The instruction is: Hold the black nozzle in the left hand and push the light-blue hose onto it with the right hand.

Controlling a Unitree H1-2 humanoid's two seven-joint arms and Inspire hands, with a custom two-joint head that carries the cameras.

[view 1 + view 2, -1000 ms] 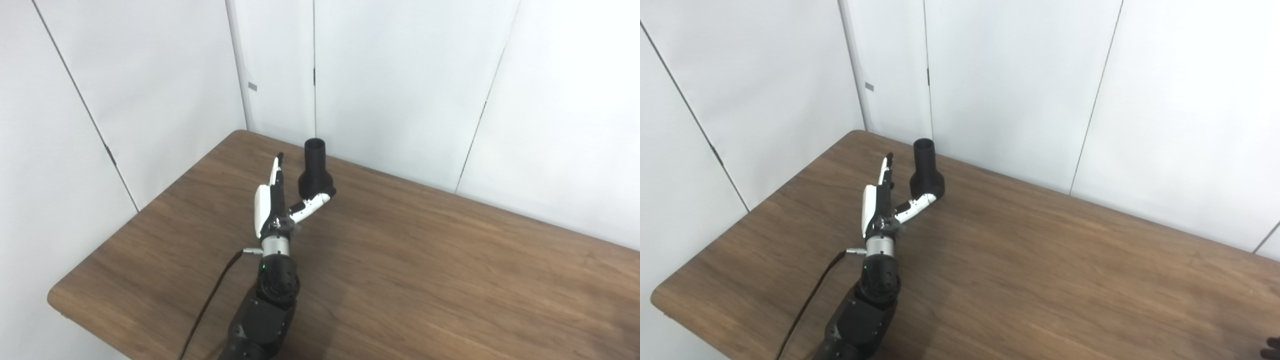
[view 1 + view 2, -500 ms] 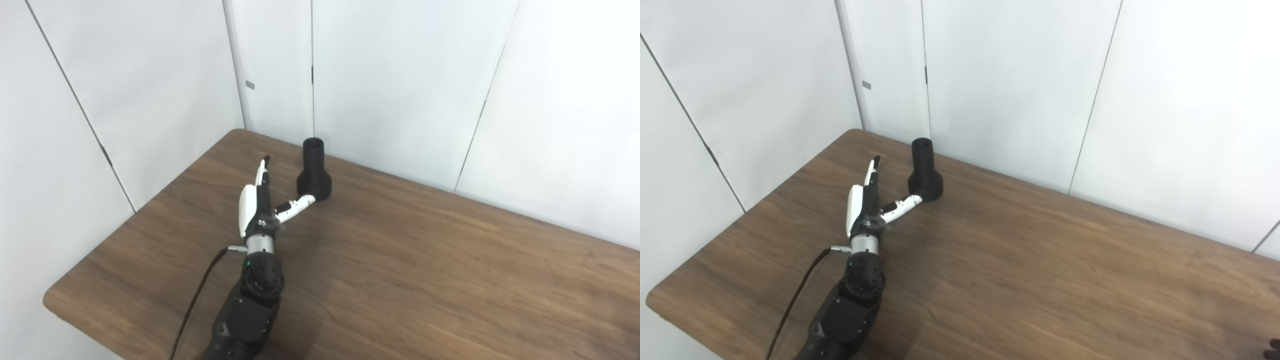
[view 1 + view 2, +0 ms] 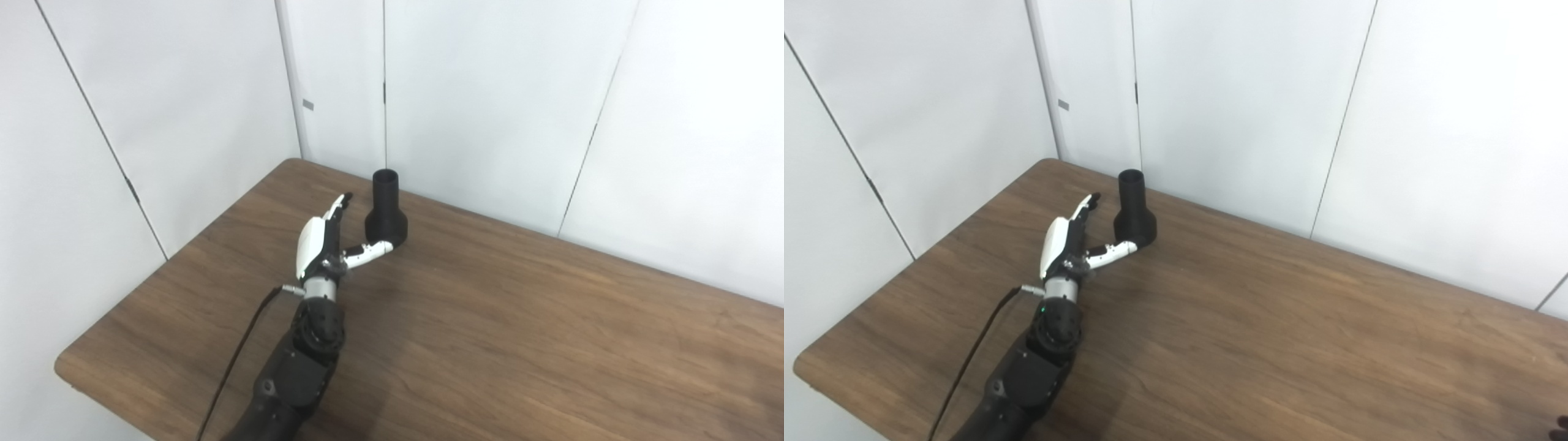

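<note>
The black nozzle (image 3: pixel 386 210) stood upright near the far left corner of the worktop (image 3: pixel 520 343), narrow end up. My left hand (image 3: pixel 323 240) reached beside it with nothing in it — fingers (image 3: pixel 338 207) straight, thumb (image 3: pixel 370 250) splayed toward the nozzle's wide base, contact unclear. My right hand was barely in view — only a dark tip at the frame's lower right corner.

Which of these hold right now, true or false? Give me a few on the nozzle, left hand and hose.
1. The nozzle stands upright on the table. True.
2. The left hand is closed around the nozzle. False: its fingers are apart, thumb reaching to the nozzle's base.
3. The hose lies beside the nozzle. False: no hose is in view.
4. The nozzle's narrow end points up. True.
5. The nozzle sits near the table's front edge. False: it is near the back, by the wall.
</note>
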